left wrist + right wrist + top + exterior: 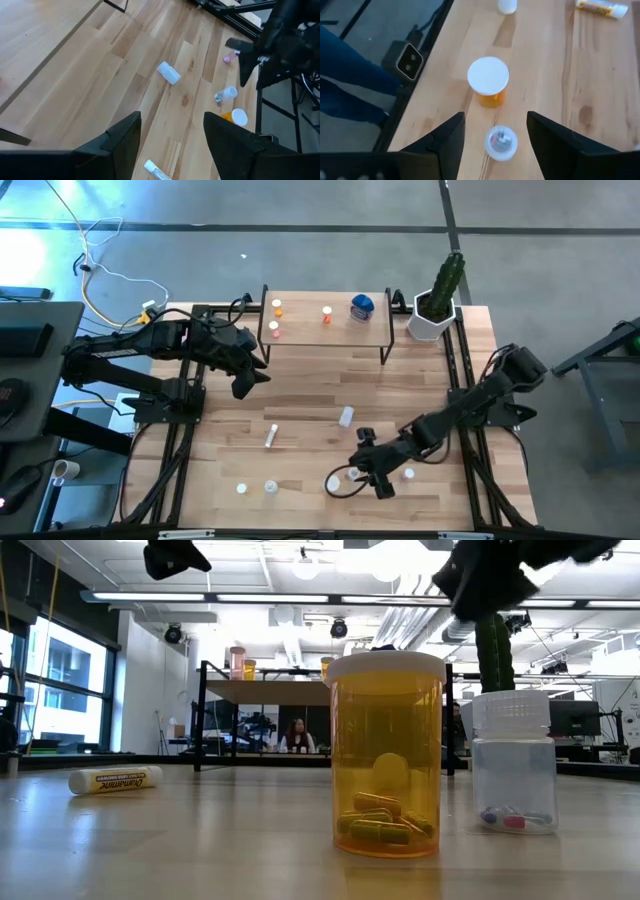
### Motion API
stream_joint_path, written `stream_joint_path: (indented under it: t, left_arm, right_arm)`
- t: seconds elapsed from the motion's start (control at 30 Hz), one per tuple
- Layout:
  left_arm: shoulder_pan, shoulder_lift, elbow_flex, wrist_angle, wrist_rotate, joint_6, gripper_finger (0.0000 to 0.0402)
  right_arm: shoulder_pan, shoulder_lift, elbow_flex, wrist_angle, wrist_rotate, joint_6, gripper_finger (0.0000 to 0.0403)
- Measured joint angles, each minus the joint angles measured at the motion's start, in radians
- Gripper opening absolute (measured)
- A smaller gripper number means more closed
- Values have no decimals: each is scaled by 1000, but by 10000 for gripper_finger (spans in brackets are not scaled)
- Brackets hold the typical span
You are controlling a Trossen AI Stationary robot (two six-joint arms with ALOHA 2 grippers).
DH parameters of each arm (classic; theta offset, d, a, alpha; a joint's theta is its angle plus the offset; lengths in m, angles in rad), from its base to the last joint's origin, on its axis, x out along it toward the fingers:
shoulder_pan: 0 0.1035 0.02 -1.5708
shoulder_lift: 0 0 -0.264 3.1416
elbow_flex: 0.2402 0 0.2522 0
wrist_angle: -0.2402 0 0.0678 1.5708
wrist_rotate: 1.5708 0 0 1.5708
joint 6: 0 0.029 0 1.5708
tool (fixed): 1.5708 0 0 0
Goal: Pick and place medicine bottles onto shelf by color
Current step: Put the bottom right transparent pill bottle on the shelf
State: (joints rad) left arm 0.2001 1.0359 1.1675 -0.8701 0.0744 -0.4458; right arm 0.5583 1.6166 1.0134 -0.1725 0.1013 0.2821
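Observation:
My right gripper (362, 470) hovers open near the table's near edge, above a clear vial (501, 142) that stands upright between its fingers without touching them. Just beyond stands an orange bottle with a white cap (488, 82), shown large in the low view (385, 755) beside the clear vial (513, 765). My left gripper (245, 380) hangs open in the air in front of the shelf's left end. The shelf (330, 330) carries two small orange bottles (277, 307), a pink one and a round blue one (362, 305). A pink vial (408, 474) with a white cap stands to the right of my right gripper.
A clear bottle (346, 416) and a white tube (270, 436) lie on their sides mid-table. Two white bottles (270, 487) stand near the near edge, left of my right gripper. A cactus in a white pot (437, 305) stands right of the shelf. A person (297, 735) sits in the room beyond.

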Motion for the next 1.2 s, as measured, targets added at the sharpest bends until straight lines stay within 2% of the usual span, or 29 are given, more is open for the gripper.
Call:
stream_joint_path:
  t: [0.77, 0.87, 1.07, 1.2]
  left_arm:
    - [0, 0, 0, 0, 0, 3, 207]
    - [0, 0, 0, 0, 0, 3, 207]
    - [0, 0, 0, 0, 0, 3, 207]
    - [0, 0, 0, 0, 0, 3, 207]
  right_arm:
    - [-2, 165, 0, 31, 0, 31, 202]
    - [-2, 165, 0, 33, 0, 35, 186]
    - [-2, 165, 0, 39, -1, 86, 122]
    - [-2, 163, 0, 38, -2, 145, 117]
